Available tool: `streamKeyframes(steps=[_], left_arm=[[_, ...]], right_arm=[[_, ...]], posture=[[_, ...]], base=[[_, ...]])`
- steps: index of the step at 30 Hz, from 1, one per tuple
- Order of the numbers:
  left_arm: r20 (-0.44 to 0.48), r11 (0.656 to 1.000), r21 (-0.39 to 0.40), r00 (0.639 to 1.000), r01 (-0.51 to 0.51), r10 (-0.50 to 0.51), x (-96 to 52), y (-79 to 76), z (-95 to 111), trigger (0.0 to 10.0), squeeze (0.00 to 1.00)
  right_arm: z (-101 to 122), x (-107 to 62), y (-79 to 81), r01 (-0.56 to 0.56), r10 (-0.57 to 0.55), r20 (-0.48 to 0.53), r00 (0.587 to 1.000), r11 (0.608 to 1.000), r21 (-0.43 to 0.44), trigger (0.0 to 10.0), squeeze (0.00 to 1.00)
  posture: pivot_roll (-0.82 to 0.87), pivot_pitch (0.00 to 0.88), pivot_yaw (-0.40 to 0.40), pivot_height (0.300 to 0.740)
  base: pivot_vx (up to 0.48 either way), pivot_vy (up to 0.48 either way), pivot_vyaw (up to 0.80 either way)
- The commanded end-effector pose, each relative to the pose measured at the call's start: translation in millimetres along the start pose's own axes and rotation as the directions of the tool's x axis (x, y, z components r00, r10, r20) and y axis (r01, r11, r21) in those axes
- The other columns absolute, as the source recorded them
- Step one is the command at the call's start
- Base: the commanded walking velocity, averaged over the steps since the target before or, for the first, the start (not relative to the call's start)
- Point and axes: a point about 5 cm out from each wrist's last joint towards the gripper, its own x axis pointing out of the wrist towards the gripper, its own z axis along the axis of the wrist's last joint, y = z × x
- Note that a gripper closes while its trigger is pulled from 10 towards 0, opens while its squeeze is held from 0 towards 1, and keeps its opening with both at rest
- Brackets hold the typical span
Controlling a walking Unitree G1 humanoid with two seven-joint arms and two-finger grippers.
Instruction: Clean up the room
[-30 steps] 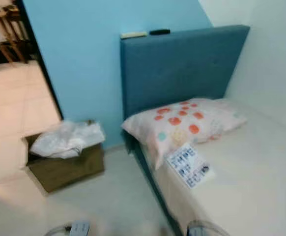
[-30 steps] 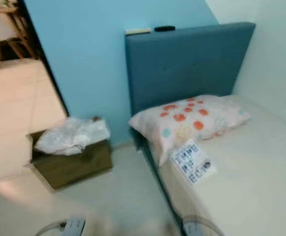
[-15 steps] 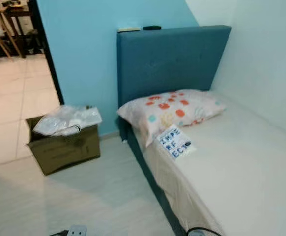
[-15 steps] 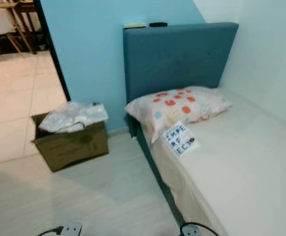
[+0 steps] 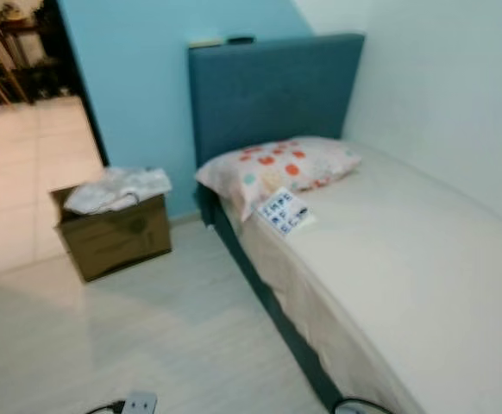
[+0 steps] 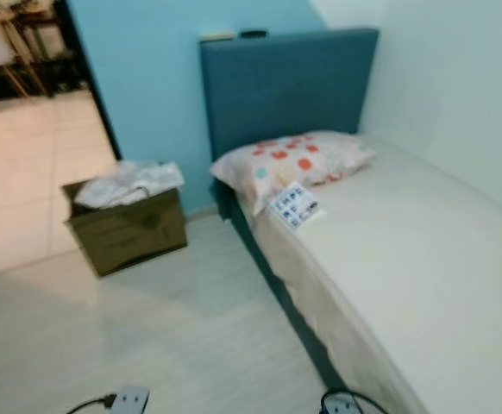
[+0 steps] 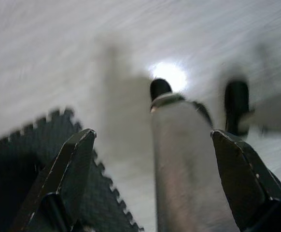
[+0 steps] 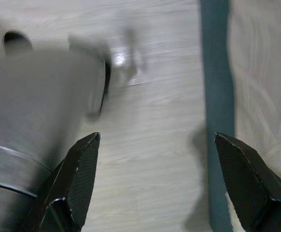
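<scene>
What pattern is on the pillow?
The pillow is pale with orange-red dots and a few teal ones, clearest in the left eye view.

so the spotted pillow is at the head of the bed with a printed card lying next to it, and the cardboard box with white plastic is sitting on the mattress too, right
Not quite. The spotted pillow is at the head of the bed with the printed card beside it, but the cardboard box with white plastic stands on the floor beside the bed, against the blue wall. The left eye view shows it.

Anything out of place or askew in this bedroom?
A printed card lies askew on the mattress beside the pillow. White plastic spills over the cardboard box on the floor.
</scene>
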Motion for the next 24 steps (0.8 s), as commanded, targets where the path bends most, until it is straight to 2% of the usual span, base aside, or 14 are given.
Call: streamKeyframes(steps=[1,5,11,24], left_arm=[[-0.009,1.0,0.009,1.0,0.008,-0.008,0.0,-2.6,-2.3,10.0,0.0],[-0.01,1.0,0.01,1.0,0.01,-0.01,0.0,-3.4,-2.4,10.0,0.0],[-0.004,1.0,0.003,1.0,0.012,-0.012,0.1,-4.7,-1.6,10.0,0.0],[0.0,1.0,-0.021,1.0,0.015,-0.015,0.1,-5.0,-1.8,10.0,0.0]], right_arm=[[-0.2,0.3,2.9,-0.012,0.012,0.0,1.0,1.0,0.015,10.0,0.0],[-0.4,0.2,2.3,-0.011,0.011,-0.001,1.0,1.0,0.017,10.0,0.0],[-1.0,0.0,0.6,-0.006,0.005,-0.007,1.0,1.0,-0.004,10.0,0.0],[-2.6,-0.2,-0.9,0.0,0.0,-0.021,1.0,1.0,-0.025,10.0,0.0]], posture=[[-0.1,0.0,-0.001,0.735],[-0.1,0.0,-0.001,0.735],[-0.1,0.0,-0.004,0.735],[-0.1,0.0,-0.014,0.735]], base=[[-0.48,0.0,0.0],[-0.48,0.0,0.0],[-0.48,0.0,-0.65],[0.0,0.0,-0.73]])
